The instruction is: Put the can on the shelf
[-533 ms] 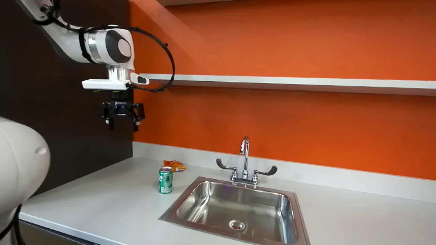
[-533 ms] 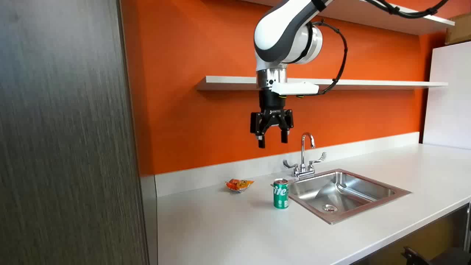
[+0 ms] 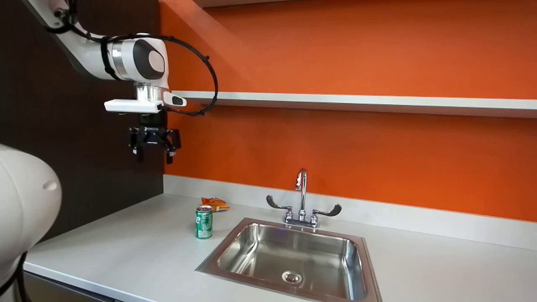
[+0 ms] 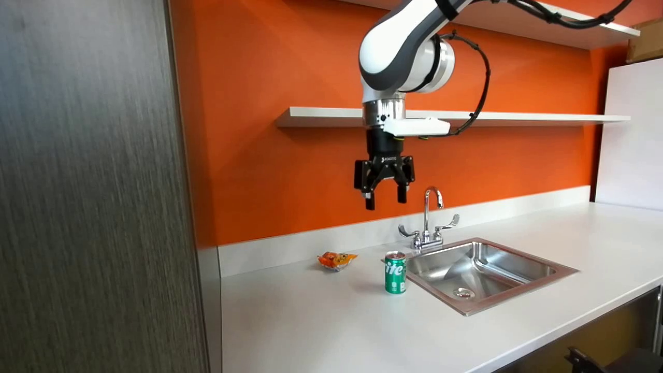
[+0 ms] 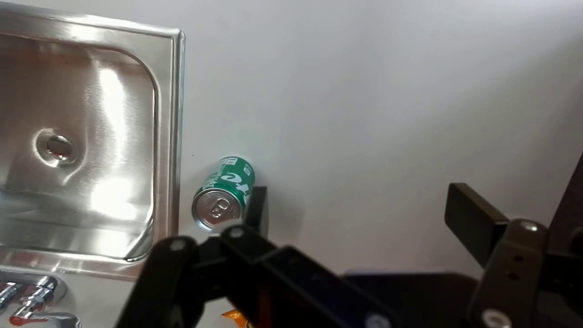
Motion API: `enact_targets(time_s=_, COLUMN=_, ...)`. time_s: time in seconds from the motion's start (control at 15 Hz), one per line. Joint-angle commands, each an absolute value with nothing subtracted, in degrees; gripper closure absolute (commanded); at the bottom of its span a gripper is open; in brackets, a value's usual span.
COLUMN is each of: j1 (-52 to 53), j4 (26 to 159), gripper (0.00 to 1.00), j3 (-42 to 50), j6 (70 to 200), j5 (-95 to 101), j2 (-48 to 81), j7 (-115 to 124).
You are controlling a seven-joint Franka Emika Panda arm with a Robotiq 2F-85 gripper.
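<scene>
The green can (image 3: 204, 224) stands upright on the white countertop, left of the sink, in an exterior view; the can (image 4: 395, 275) also shows in the other camera's exterior view. The white shelf (image 3: 356, 100) runs along the orange wall above the faucet; the shelf (image 4: 518, 118) shows in both exterior views. My gripper (image 3: 155, 158) is open and empty, pointing down, high above the counter and below shelf height; the gripper (image 4: 386, 200) hangs above the can's level. In the wrist view the can (image 5: 232, 180) lies left of the open jaws (image 5: 357, 202), partly hidden by the left finger.
A metal sink (image 3: 371, 268) with a faucet (image 3: 303, 188) is right of the can. An orange wrapper (image 4: 335, 260) lies behind the can near the backsplash. A dark panel (image 3: 84, 159) stands at the left. Another shelf (image 4: 595, 33) is higher up.
My gripper has moved slightly down and slightly right in both exterior views. It stays open. The can has not moved.
</scene>
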State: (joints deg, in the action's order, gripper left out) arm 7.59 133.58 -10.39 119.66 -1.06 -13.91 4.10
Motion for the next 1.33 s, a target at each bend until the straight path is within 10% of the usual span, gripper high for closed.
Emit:
enact_targets(time_s=0.0, j1=7.17, j4=134.48, gripper=0.0, j3=-9.66, j6=121.11, j5=-0.34, j2=-13.2, j7=6.4)
enact_targets(time_s=1.27, j1=5.23, j4=141.15, gripper=0.0, j3=-6.72, j6=137.79, j5=1.89, j2=-5.06, j7=11.39)
